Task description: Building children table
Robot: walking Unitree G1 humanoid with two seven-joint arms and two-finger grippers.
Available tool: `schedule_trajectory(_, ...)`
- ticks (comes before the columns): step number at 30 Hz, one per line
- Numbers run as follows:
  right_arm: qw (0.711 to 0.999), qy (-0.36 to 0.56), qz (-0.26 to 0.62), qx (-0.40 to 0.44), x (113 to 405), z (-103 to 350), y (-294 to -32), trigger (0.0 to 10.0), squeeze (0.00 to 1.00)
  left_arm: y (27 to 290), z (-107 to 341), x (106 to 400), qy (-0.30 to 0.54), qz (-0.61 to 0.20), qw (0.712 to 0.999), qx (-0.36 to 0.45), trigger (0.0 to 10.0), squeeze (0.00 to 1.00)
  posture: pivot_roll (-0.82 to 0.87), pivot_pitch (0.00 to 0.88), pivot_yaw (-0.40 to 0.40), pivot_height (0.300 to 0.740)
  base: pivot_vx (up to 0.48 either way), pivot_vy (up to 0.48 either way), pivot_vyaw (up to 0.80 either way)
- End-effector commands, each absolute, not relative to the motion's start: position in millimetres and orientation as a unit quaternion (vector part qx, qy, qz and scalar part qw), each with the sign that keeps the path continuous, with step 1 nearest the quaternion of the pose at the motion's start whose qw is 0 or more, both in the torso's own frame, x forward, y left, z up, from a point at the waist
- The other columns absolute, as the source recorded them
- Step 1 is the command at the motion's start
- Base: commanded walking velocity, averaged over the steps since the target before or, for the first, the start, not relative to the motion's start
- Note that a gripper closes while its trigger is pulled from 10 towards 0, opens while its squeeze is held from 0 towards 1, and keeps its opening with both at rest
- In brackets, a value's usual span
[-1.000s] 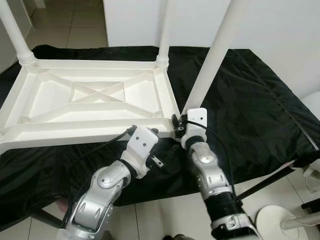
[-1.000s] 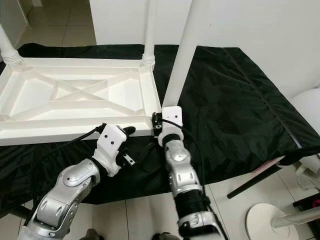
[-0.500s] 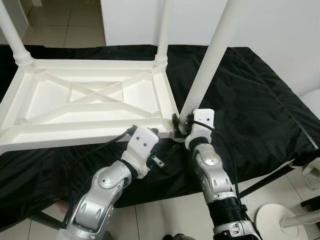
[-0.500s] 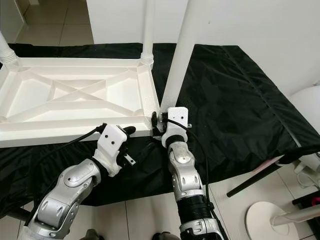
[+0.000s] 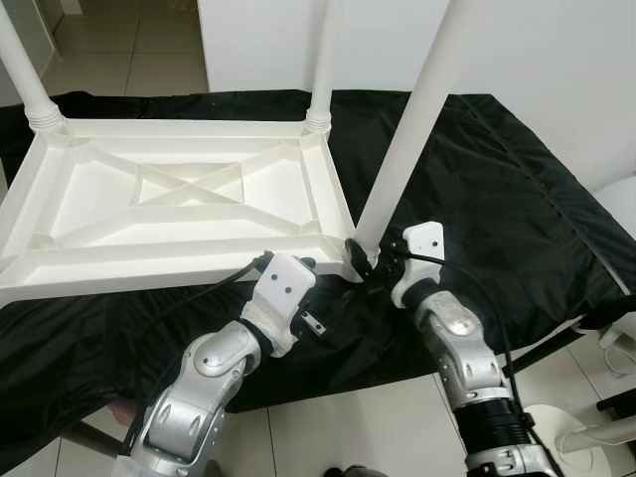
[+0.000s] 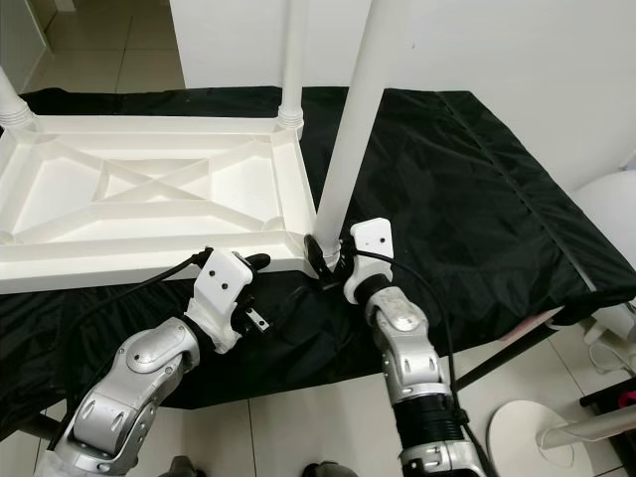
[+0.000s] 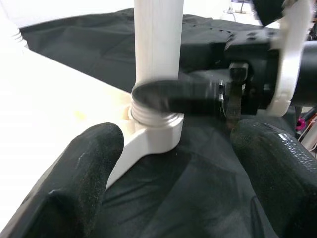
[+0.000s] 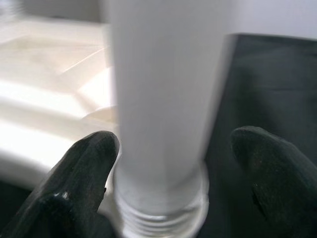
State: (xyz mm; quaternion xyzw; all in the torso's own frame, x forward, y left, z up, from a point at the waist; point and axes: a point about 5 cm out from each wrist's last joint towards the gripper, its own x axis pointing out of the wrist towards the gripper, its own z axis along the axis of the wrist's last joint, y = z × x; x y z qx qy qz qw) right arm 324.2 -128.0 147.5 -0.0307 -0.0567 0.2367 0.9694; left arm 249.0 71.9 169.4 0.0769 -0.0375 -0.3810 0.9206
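An upturned white children's table (image 5: 179, 209) lies on a counter (image 5: 497, 189) draped in black cloth. The right hand (image 5: 366, 266) straddles the base of the near-corner leg (image 5: 402, 149), fingers spread, not clamped. The left hand (image 5: 298, 264), released, rests by the table's near edge.

My right gripper (image 5: 360, 260) straddles the base of the near-right table leg (image 5: 407, 129), fingers spread either side with gaps showing in the right wrist view. The left gripper (image 5: 298, 266) sits just left of it at the tabletop's (image 5: 179, 199) near edge, fingers apart; that corner is crowded. Right of the leg I see bare black cloth (image 5: 507, 189), open room for a pass. Far side, two more upright legs (image 5: 323, 60) block the tabletop's far corners. The ribs inside the frame stand in the way of any low sweep.
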Motion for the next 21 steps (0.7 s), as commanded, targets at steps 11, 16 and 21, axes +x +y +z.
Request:
schedule_trajectory(11,0.927,-0.044,0.368,-0.058,344.1,149.5,-117.2,10.0,0.0,74.3,173.3,260.6,-0.048,-0.375,0.921,0.09,10.0,0.0,0.01,0.056,-0.076,0.74,0.0,0.0,0.0)
schedule_trajectory(16,0.921,-0.04,0.382,-0.062,346.1,147.7,-115.2,10.0,0.0,75.8,174.6,262.8,-0.048,-0.374,0.922,0.091,10.0,0.0,0.02,0.06,-0.075,0.74,0.0,0.0,0.0)
schedule_trajectory(21,0.92,-0.033,0.385,-0.061,350.7,143.7,-118.3,0.0,0.0,79.3,176.3,263.0,-0.05,-0.373,0.921,0.099,10.0,0.0,0.03,0.061,-0.072,0.74,0.0,0.0,0.0)
